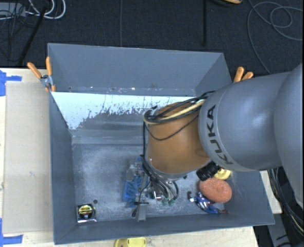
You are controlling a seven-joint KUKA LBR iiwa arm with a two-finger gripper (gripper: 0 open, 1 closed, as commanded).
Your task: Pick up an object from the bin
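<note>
Other bits in the bin (136,68): a little black-and-yellow tape measure (86,212) sits alone at 7 o'clock by the front wall. At 4 o'clock there's a pinkish-orange ball (216,190), with a yellow thing (223,174) touching it at its 12 and a small blue-and-red packet (207,204) at its 7. Loose cables (275,19) lie on the dark floor past 12.

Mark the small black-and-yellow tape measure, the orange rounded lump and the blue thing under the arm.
tape measure (86,212), camera view, middle of its case.
orange rounded lump (217,190), camera view, middle of its top.
blue thing (130,191), camera view, its visible left part.
</note>
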